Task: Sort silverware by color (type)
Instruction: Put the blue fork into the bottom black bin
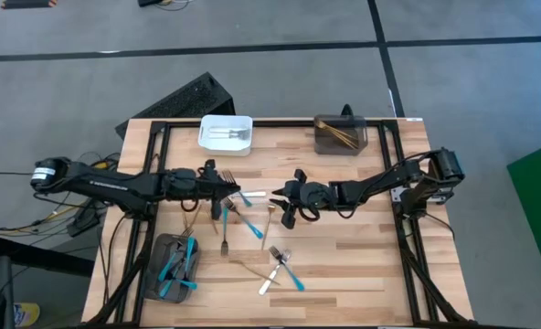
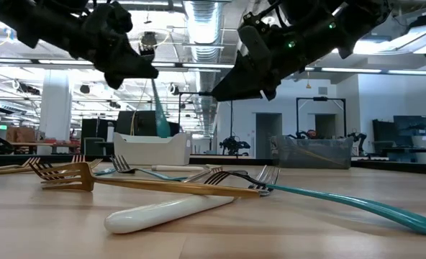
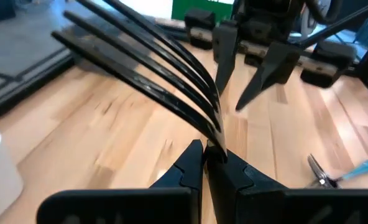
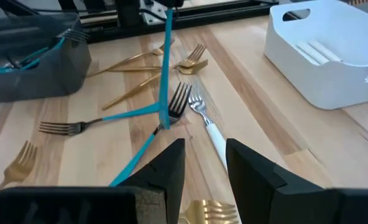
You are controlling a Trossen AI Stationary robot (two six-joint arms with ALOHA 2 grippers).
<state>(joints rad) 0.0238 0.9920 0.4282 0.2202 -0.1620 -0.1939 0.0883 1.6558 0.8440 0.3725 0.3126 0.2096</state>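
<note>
My left gripper (image 1: 223, 190) is above the table's middle, shut on a fork with dark tines (image 3: 153, 68) and a blue handle (image 4: 166, 68). My right gripper (image 4: 206, 155) hovers open just to its right, above a white-handled fork (image 4: 210, 127), with nothing between its fingers. Loose silverware lies flat on the wood: gold forks (image 4: 153, 65), blue-handled forks (image 4: 103, 119) and a mixed group (image 1: 281, 267) near the front. My left gripper pinches the fork at its neck (image 3: 212, 144), just below the tines, between its two fingertips. The fingers come nearly level from the table's left. The tines stick up above the fingers, and the blue handle (image 2: 158, 111) hangs straight down, clear of the table.
A white bin (image 1: 226, 133) stands at the far edge left of middle, and a dark bin (image 1: 340, 135) holding gold pieces stands far right. A grey bin (image 1: 174, 267) with blue-handled pieces sits near left. Bare wood lies at the near right.
</note>
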